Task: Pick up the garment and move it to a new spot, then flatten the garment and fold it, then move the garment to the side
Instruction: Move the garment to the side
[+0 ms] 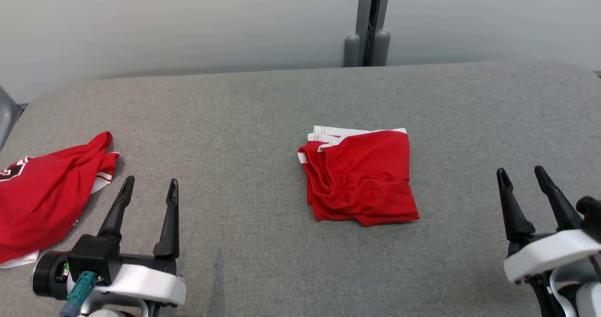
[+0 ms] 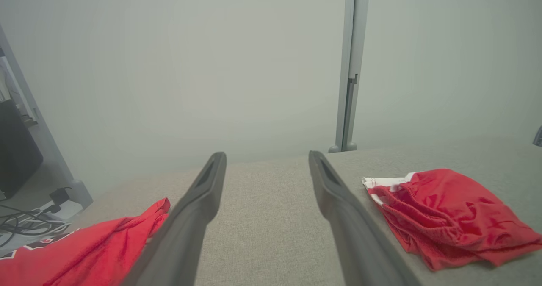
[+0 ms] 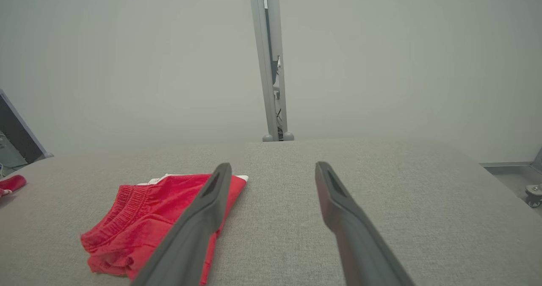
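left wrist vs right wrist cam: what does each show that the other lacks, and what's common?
Left wrist: cables on the floor at lower left. Right wrist: a caster on the floor at far right. Both: folded red shorts, the other red garment (just its tip in the right wrist view), grey table, wall post.

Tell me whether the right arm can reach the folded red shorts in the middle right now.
Probably yes. The right gripper stands open, holding nothing, and just bare grey surface lies between it and the folded red shorts.
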Controlling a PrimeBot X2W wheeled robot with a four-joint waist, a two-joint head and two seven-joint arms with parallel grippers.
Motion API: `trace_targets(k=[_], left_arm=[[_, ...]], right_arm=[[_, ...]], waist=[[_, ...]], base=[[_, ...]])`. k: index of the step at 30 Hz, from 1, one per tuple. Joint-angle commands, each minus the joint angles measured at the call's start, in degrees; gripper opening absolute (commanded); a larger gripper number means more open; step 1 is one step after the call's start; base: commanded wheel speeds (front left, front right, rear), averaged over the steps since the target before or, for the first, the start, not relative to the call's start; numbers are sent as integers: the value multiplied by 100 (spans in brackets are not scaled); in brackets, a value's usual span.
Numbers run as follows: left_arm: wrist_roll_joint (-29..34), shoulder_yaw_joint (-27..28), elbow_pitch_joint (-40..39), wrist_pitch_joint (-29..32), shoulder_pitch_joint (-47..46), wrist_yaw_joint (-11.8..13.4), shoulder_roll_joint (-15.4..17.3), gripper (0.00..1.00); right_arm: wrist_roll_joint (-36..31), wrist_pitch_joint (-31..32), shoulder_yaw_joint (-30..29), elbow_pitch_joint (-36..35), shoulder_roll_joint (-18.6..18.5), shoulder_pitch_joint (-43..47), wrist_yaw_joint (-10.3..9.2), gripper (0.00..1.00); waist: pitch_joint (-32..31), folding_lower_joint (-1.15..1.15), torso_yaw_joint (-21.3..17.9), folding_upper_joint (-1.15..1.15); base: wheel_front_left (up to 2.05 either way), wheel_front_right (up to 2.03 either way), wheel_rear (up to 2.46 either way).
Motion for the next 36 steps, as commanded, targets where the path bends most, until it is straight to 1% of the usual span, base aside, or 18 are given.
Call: trace_targets(k=[1, 9, 10, 16, 18, 19, 20, 22, 23, 26, 30, 32, 36], left_arm=[[49, -4, -28, -40, -182, -25, -2, 100], [40, -71, 167, -230, -677, -212, -193, 100], [32, -79, 251, -283, -782, -266, -253, 100], [29, -36, 488, -375, -991, -403, -364, 100], [34, -26, 518, -379, -1021, -410, -381, 100], [41, -14, 543, -393, -1041, -432, -393, 100], [49, -3, 571, -399, -1053, -447, -403, 100], [66, 23, 619, -407, -1071, -472, -426, 100], [72, 41, 640, -411, -1082, -488, -432, 100], [102, 89, 677, -423, -1110, -506, -455, 100], [148, 171, 631, -424, -1114, -531, -442, 100], [180, 202, 569, -426, -1125, -551, -435, 100], [281, 251, 401, -428, -1151, -565, -397, 100]], right_arm=[[45, -18, 50, 260, -64, -279, 0, 100], [324, -174, 621, 1830, -99, -1388, 0, 100], [393, -218, 799, 2206, -83, -1590, 0, 100], [715, -324, 1345, 3106, -34, -2038, 0, 100], [777, -327, 1425, 3226, -30, -2097, 0, 100], [842, -270, 1513, 3355, -16, -2137, 0, 95], [905, -230, 1592, 3466, -9, -2172, 0, 49], [1042, -178, 1716, 3659, 1, -2208, 0, 27], [1101, -176, 1779, 3723, -2, -2235, 0, 0], [1222, -235, 1934, 3827, -58, -2335, -1, 0], [1234, -292, 2218, 3814, -158, -2516, -1, 0], [1193, -330, 2346, 3785, -253, -2612, -1, 0], [1173, -302, 2673, 3771, -477, -2802, -7, 0]], waist=[[261, 0, 141, 0], [923, 0, 538, 0], [1034, 0, 623, 0], [1234, 0, 768, 0], [1251, 0, 781, 0], [1259, 0, 789, 0], [1265, 0, 795, 0], [1272, 0, 798, 0], [1272, 0, 793, 0], [1275, 0, 738, 0], [1310, 0, 545, 0], [1359, 0, 395, 0], [1509, 0, -27, 0]], base=[[0, 0, 0], [0, 0, 0], [0, 0, 0], [0, 0, 0], [0, 0, 0], [0, 0, 0], [0, 0, 0], [0, 0, 0], [0, 0, 0], [0, 0, 0], [0, 0, 0], [0, 0, 0], [0, 0, 0]])
